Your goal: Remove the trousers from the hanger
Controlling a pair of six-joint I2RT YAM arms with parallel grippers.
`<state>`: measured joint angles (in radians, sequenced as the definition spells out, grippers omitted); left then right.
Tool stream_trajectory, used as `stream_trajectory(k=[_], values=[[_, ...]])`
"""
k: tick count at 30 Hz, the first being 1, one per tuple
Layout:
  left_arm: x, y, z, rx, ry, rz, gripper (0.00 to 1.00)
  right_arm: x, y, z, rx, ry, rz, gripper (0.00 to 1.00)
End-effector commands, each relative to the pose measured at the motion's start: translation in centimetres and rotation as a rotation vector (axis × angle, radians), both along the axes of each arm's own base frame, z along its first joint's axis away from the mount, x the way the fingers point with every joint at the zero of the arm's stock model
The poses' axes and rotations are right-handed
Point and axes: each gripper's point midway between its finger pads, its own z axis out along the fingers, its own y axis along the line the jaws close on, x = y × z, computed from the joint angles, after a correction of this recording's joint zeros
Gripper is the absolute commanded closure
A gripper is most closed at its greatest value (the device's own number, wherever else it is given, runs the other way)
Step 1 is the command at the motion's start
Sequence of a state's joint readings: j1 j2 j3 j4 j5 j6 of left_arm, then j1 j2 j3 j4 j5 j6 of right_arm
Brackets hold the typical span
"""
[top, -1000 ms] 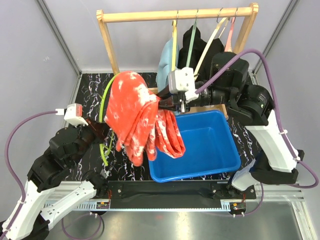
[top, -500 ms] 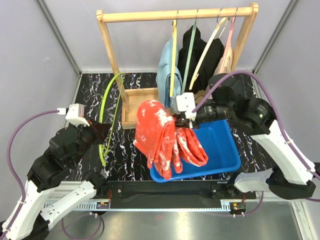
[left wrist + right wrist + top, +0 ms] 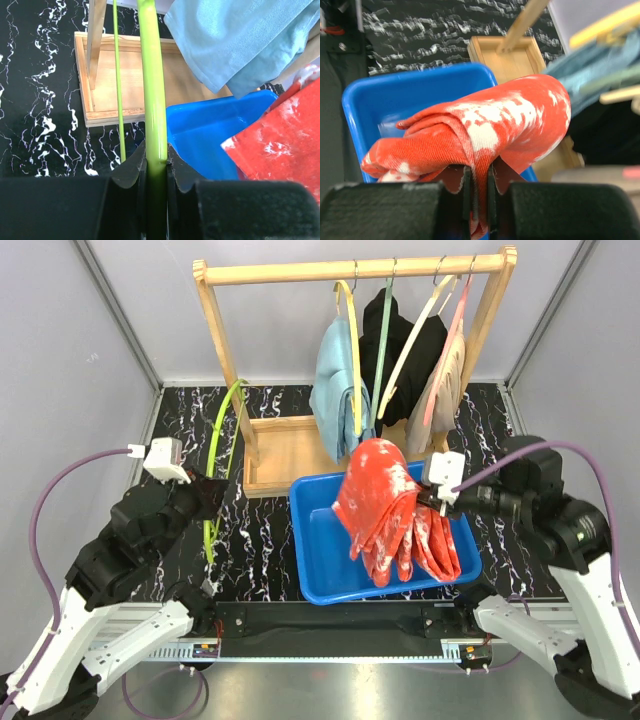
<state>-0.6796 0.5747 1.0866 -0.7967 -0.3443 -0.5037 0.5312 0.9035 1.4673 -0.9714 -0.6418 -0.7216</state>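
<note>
Both pinching: left claw (image 3: 156,161) green hanger (image 3: 152,90), right claw (image 3: 479,176) red trousers (image 3: 500,117); rail (image 3: 300,271) only overhead.

The soft red cloth trousers (image 3: 385,495) carry white blotches; the rectangular plastic tub (image 3: 325,550) is blue; the curved hanger (image 3: 152,75) is lime green; the tabletop (image 3: 180,420) is black with white marble veins.

The rack (image 3: 350,268) stands at the far side of the table (image 3: 175,425), with hung trousers (image 3: 335,380) toward its right. The tub (image 3: 315,560) sits just nearer; one loose pair (image 3: 385,495) hangs over it, and a bare hanger (image 3: 222,430) is to the left.
</note>
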Motion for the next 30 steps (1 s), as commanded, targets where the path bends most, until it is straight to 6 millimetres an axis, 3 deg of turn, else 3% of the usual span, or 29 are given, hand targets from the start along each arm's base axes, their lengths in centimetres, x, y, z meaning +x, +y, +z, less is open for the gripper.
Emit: stream_trajectory(k=[1,6,10,14,19,22,25,30], values=[[1.3,-1.0,3.8,-0.041,-0.103,-0.016,1.0,1.0,-1.6,1.0,0.028,-0.161,-0.069,1.0],[1.9,-2.1,4.1,-0.03,-0.101,-0.051,1.0,1.9,-4.6,-1.0,-0.005,-0.193,-0.222,1.0],[2.2,-2.7,4.6,-0.024,-0.101,-0.069,1.0,3.9,-6.7,-3.0,-0.054,-0.217,-0.361,1.0],[2.3,-3.0,5.0,-0.027,-0.107,-0.077,1.0,5.5,-8.2,-2.5,-0.069,-0.278,-0.458,1.0],[2.4,-3.4,4.9,-0.03,-0.108,-0.094,1.0,4.7,-5.5,-4.9,-0.048,-0.193,-0.306,0.99],[2.5,-3.5,5.2,-0.028,-0.112,-0.101,1.0,4.3,-3.3,-7.0,-0.013,-0.108,-0.193,0.89],[2.5,-3.6,5.5,-0.027,-0.117,-0.104,1.0,4.1,-1.1,-8.2,0.044,-0.016,-0.091,0.76],[2.3,-3.5,5.8,-0.036,-0.12,-0.102,1.0,3.2,2.2,-9.8,0.09,0.114,0.028,0.34]])
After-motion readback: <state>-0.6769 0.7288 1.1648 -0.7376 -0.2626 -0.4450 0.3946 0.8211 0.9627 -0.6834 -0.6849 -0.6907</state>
